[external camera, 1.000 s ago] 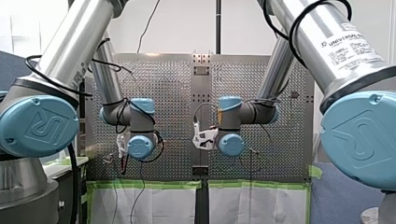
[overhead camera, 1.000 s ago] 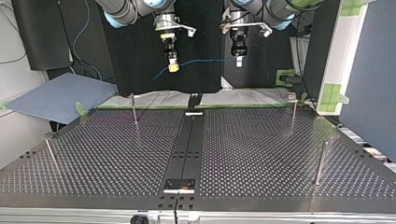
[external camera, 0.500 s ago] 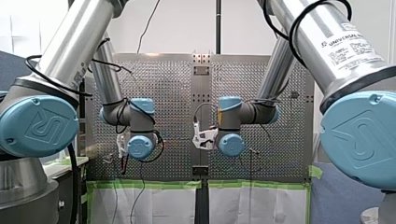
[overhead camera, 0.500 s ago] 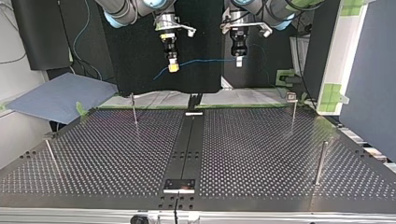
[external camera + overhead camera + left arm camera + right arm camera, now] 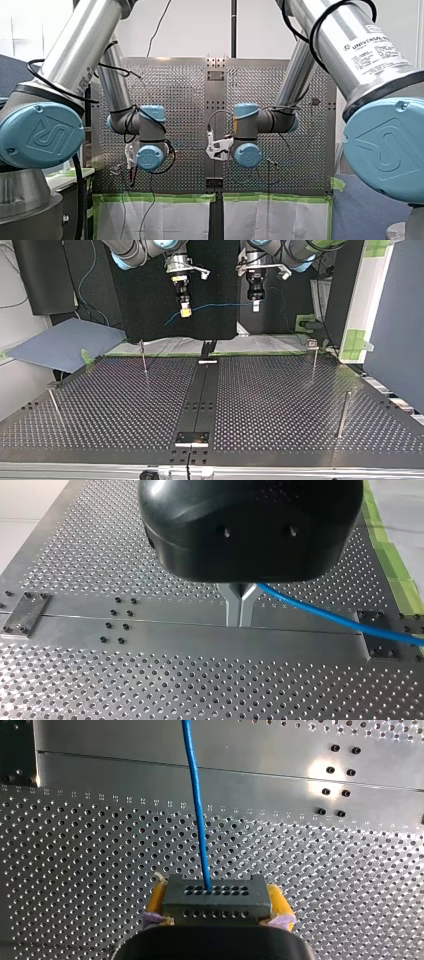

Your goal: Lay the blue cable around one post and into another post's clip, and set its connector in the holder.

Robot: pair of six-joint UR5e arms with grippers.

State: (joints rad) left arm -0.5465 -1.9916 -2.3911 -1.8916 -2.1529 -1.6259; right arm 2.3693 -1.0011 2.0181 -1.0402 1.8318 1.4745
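In the top view both grippers hang above the table's far edge. My right gripper (image 5: 185,313), with yellow pads, is shut on the dark grey connector (image 5: 215,898). The blue cable (image 5: 220,304) leaves that connector and runs level across to my left gripper (image 5: 255,306), whose metal fingers (image 5: 239,611) are shut on it. In the left wrist view the blue cable (image 5: 330,617) trails away to one side of the fingers. A short loose end of it droops beyond my right gripper. In the front view the wrists hide both grippers.
Thin posts stand on the perforated table: two at the far side (image 5: 143,357) (image 5: 314,360), one at the near right (image 5: 342,415), one at the near left (image 5: 54,405). A dark centre strip (image 5: 202,395) carries a small holder plate (image 5: 191,438) near the front.
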